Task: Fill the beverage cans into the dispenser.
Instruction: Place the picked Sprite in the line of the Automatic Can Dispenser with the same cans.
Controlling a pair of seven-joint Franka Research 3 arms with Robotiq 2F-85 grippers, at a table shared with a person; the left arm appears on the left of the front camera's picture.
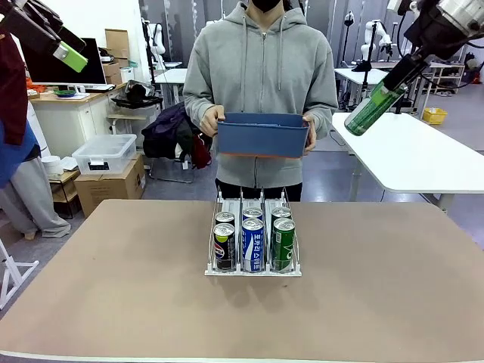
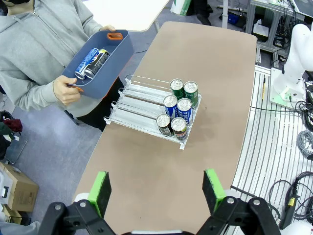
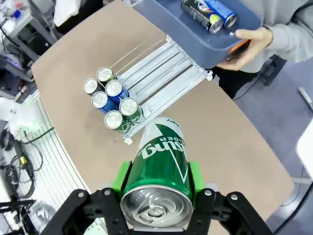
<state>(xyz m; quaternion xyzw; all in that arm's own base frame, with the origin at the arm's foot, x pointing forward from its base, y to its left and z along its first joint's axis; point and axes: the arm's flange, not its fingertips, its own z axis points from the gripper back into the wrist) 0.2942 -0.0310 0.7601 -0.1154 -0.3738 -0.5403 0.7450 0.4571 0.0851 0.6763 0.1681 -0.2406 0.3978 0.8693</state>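
My right hand (image 1: pixel 387 89) is clamped on a green can (image 1: pixel 374 107), pads on both flanks. It carries the can tilted, high in the air beyond the bench's far right side and well apart from the dispenser (image 1: pixel 253 270). Through my right wrist, the can's white lettering reads "sung", with a small "IDER" beside it, and its silver top faces the camera.

The dispenser sits mid-bench (image 1: pixel 113 295), white lip toward me. Six cans stand upright in it, two per lane, all crowded against the lip. In front are a black Pepsi can (image 1: pixel 224 247) on the left, a blue-and-white can (image 1: pixel 252 246) with Korean print in the middle, and a second green can (image 1: pixel 283 246) on the right. A like-coloured can stands behind each. The back stretch of every lane lies open.

Just past the far edge, a person's hands (image 1: pixel 211 119) grip a blue bin (image 1: pixel 263 138) by its ends. Two cans (image 2: pixel 91 62) lie on their sides in it, one black and one blue.

My left hand (image 2: pixel 156 188) hangs high on the left, fingers spread wide, grasping nothing. Bare bench surrounds the dispenser on all sides but the back.
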